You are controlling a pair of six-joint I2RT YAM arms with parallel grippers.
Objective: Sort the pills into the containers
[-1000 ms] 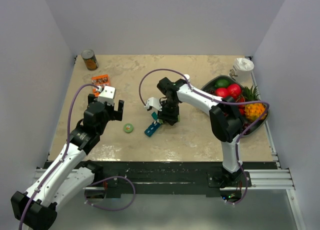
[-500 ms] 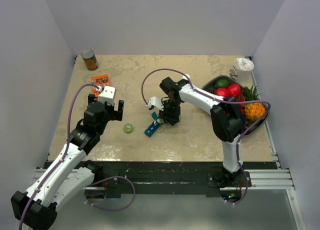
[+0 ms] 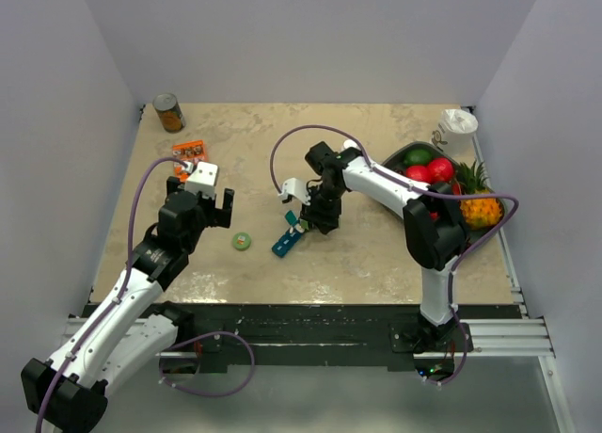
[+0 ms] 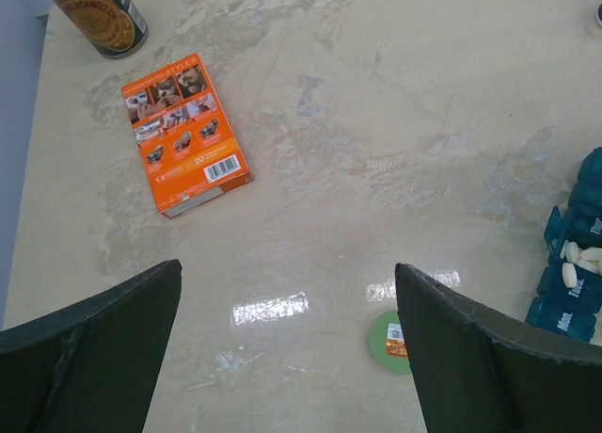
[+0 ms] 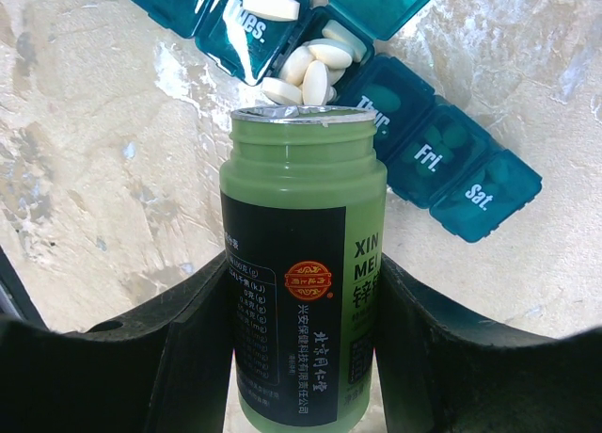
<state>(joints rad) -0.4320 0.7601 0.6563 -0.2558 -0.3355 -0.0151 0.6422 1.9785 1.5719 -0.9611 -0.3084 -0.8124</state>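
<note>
Near the middle of the surface (image 3: 376, 254), from above, the teal pill organizer (image 3: 287, 238) lies with its long axis slanting from near-left to far-right; the right tool (image 3: 318, 218) hangs over its far end. From the left wrist, the left tool (image 4: 287, 292) gapes wide, holding nothing; the organizer's end shows at the right edge. From the right wrist, the right tool clamps a green pill bottle (image 5: 301, 264), its open mouth towards the organizer, which runs diagonally with its "Sat." end lower right; white pills (image 5: 310, 64) fill one open compartment.
</note>
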